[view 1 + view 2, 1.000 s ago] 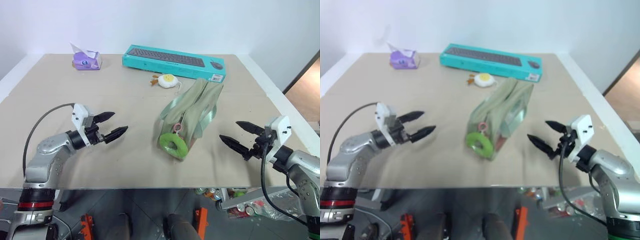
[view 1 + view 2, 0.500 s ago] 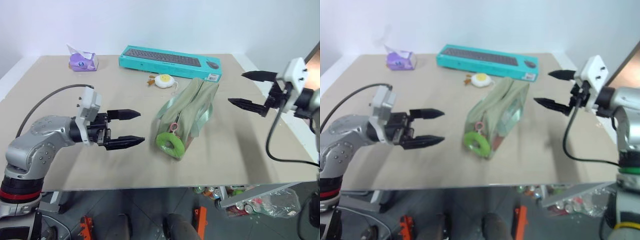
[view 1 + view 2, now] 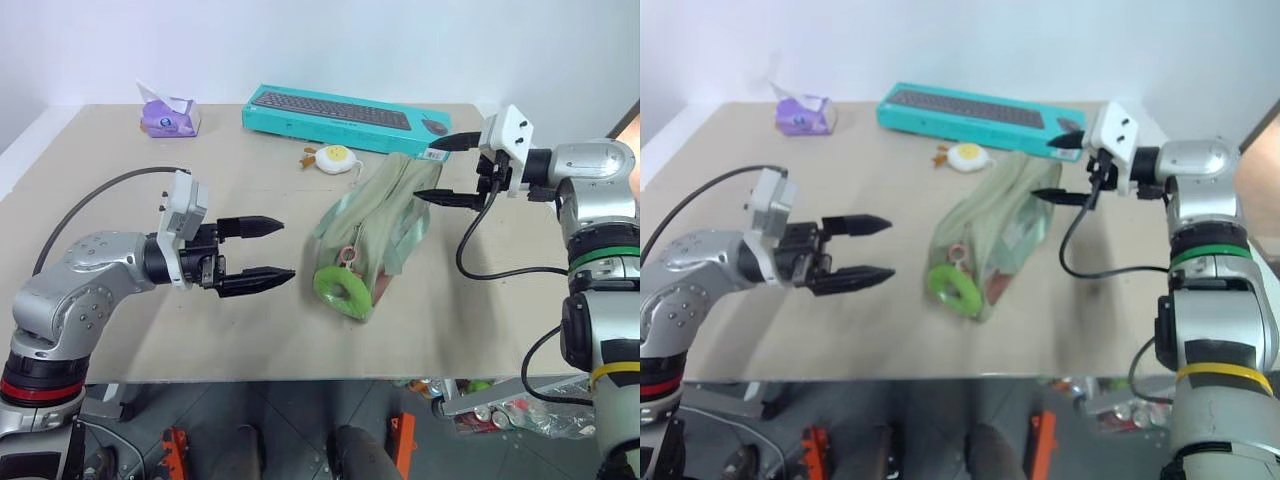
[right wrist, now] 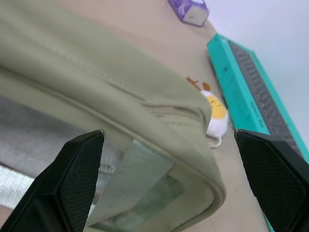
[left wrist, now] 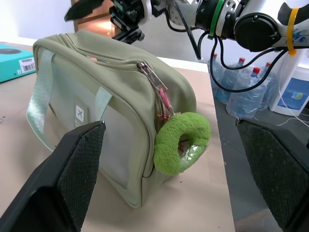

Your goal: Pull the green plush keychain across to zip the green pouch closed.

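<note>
The green plush keychain [image 3: 342, 289] hung at the near end of the green pouch [image 3: 385, 215], whose long axis ran from that end away toward the teal keyboard box [image 3: 345, 115]. The left gripper [image 3: 268, 250] sat just left of the keychain, nearer it, wide open, empty. The right gripper [image 3: 438, 172], also wide open and empty, hovered at the far end. 1 s earlier it was low by the table's near edge; the left had closed in.
</note>
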